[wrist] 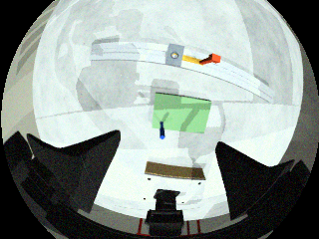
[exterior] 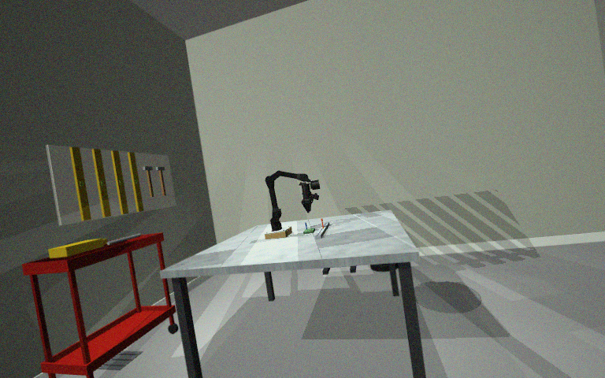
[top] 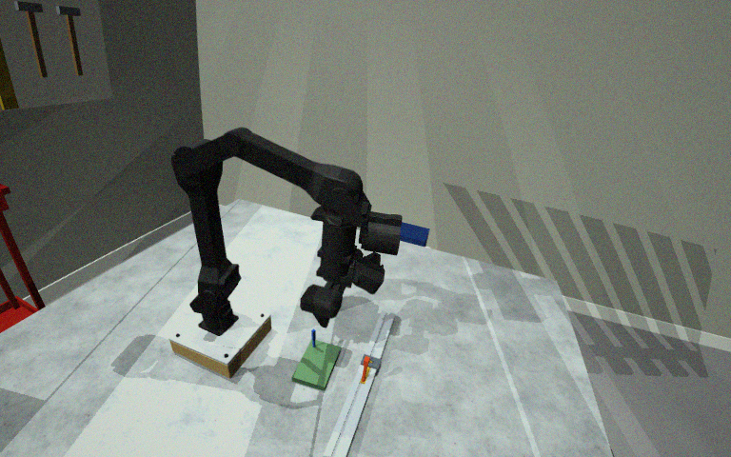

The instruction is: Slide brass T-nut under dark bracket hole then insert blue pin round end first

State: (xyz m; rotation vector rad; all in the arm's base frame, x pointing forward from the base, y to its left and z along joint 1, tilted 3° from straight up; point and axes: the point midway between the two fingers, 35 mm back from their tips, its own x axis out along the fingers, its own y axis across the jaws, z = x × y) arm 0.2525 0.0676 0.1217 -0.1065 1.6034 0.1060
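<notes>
The aluminum rail [top: 349, 412] [wrist: 125, 54] lies on the table. The brass T-nut [top: 364, 377] [wrist: 190, 59] is in its slot, with a brass part reaching to the dark bracket [top: 373, 362] [wrist: 173, 47]. Its orange handle [top: 365, 362] [exterior: 321, 220] [wrist: 214, 59] sticks up beside the bracket. The bracket hole shows in the wrist view; how the nut lines up below it is too small to tell. The blue pin [top: 313, 338] [wrist: 161, 130] stands upright at one edge of the green tray [top: 308, 378] [exterior: 308, 231] [wrist: 166, 102]. My gripper [wrist: 170, 142] is open and empty, high above the tray.
The wooden-sided robot base [top: 202, 361] [wrist: 174, 170] stands on the tray's other side from the rail. A blue block [top: 414, 233] shows behind the arm in the top view. A red cart [exterior: 93, 256] stands left of the table [exterior: 290, 262].
</notes>
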